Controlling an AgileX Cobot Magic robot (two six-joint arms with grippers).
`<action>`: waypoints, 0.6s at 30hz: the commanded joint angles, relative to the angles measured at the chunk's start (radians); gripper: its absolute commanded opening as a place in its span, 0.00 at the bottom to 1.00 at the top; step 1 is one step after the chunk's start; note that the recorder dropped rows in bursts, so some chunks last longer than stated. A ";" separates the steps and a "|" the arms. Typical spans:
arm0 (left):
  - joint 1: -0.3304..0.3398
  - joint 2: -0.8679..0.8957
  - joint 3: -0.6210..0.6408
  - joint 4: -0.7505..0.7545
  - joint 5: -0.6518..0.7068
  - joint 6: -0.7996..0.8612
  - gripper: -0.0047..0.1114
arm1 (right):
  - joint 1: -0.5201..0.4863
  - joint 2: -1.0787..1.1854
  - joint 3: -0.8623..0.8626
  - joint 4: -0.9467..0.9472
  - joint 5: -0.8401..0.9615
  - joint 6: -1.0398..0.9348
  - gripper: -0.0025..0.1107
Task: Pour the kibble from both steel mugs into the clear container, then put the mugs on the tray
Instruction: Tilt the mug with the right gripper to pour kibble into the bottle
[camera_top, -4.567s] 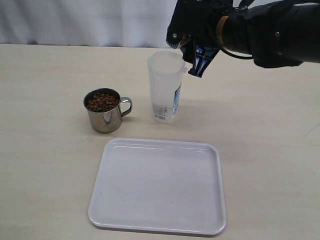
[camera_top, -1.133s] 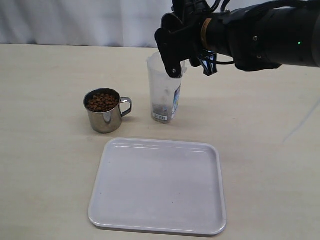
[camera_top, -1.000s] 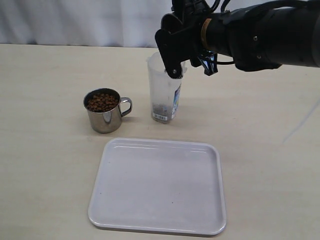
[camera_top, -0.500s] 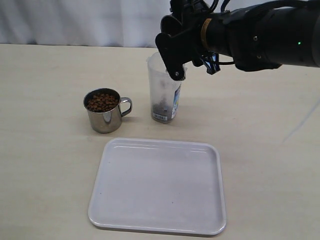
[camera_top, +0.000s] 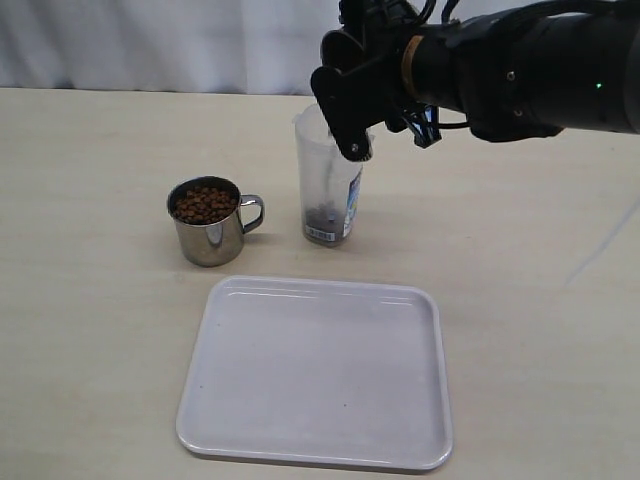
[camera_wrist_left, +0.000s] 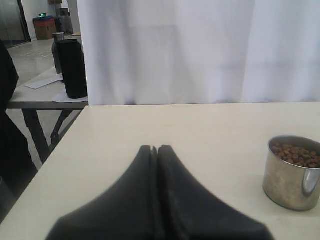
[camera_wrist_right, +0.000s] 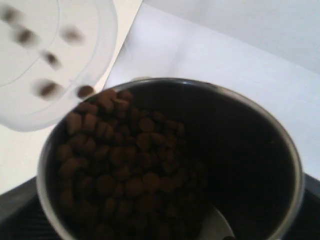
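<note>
A pale bench stands before a white curtain. My right end effector is clamped on a tilted steel mug, and kibble spills from its lip into the clear container beneath. My left end effector has its fingers pressed together, apart from the second steel mug, which sits full beside the container. The tray lies in front of both.

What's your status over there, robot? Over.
Right jaws hold mug tipped over container, kibble pouring in. Left jaws shut, idle. Other mug full, waiting. Nothing in the way.
</note>
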 joint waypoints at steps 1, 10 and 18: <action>-0.010 -0.001 0.002 -0.003 -0.004 -0.003 0.04 | 0.000 -0.007 -0.012 -0.008 -0.020 -0.009 0.06; -0.010 -0.001 0.002 -0.003 -0.004 -0.003 0.04 | 0.012 -0.007 -0.012 -0.008 -0.012 -0.009 0.06; -0.010 -0.001 0.002 -0.003 -0.008 -0.003 0.04 | 0.026 -0.007 -0.013 -0.008 0.009 -0.057 0.06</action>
